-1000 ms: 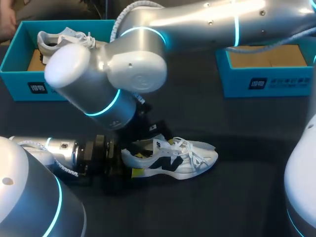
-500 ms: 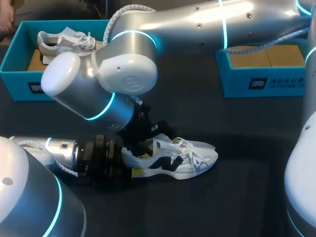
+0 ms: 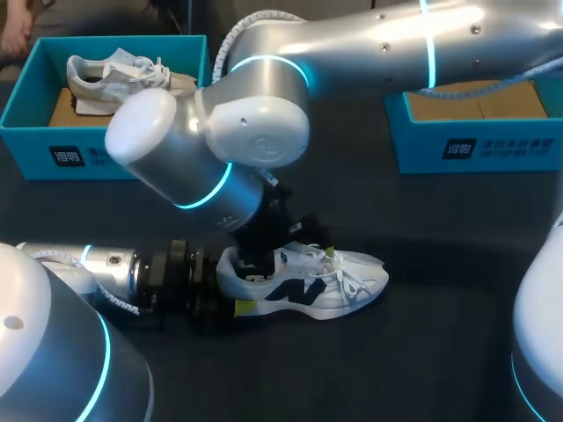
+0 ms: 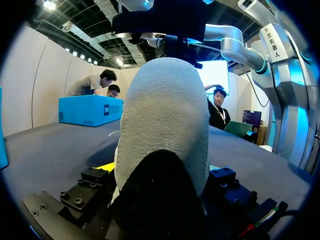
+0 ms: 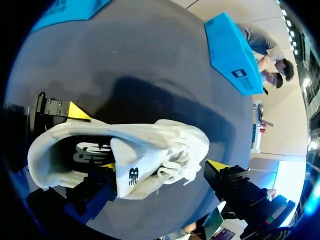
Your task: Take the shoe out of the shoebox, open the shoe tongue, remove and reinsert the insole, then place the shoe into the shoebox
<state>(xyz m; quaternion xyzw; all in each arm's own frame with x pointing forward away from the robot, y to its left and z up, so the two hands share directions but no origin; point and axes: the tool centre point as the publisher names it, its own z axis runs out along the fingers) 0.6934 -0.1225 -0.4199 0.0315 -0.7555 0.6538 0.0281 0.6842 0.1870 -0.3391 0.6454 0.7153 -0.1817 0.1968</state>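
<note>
That shoe (image 3: pixel 308 286) looks soft, light: left claw (image 4: pixel 160 170) grips its firmer heel (image 5: pixel 37 155), right claw (image 5: pixel 161 165) spread wide above the floppy tongue (image 5: pixel 131 167).

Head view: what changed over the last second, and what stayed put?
The right arm swung left, then back right, and the right gripper came down at the opening of the shoe. The shoe itself did not move, and the left gripper stays on its heel.

Unreadable black label on left shoebox (image 3: pixel 67 156), right shoebox (image 3: pixel 457 148); logo on shoe (image 3: pixel 303 290)
</note>
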